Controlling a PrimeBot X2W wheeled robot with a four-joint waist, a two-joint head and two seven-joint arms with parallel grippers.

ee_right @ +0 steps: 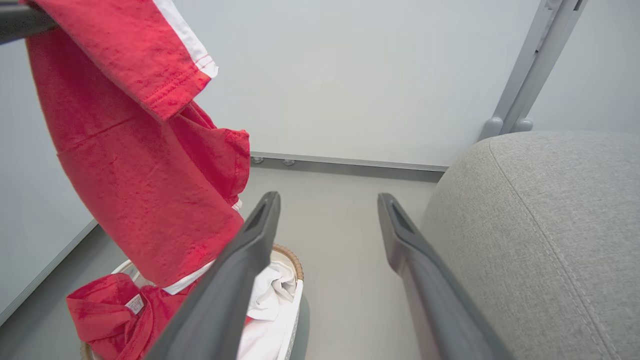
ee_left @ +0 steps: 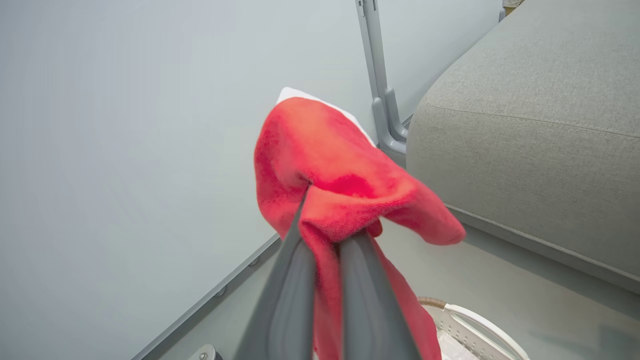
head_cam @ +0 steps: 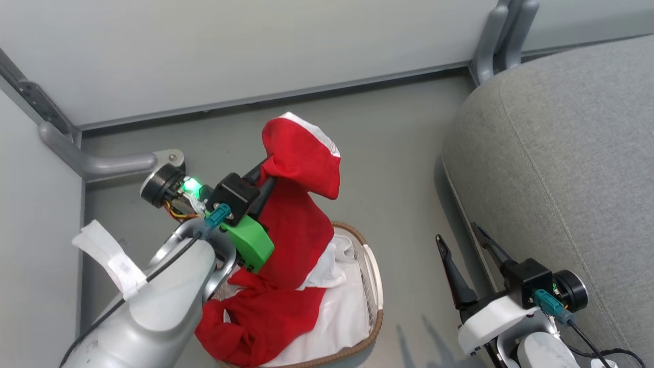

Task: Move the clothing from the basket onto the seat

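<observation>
Pinching the clothing (head_cam: pixel 299 225), left pincer (head_cam: pixel 270 173) is holding it over the basket (head_cam: pixel 380 301) (hem trailing inside). Right pincer (head_cam: pixel 458 236) is idling, spread. Raise it clear before crossing to the seat (head_cam: pixel 562 153).

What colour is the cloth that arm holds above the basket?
The clothing is bright red with white trim; the right wrist view shows it best.

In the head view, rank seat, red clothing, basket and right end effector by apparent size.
1. seat
2. clothing and basket: order unsure, basket largely covered
3. right end effector
</observation>
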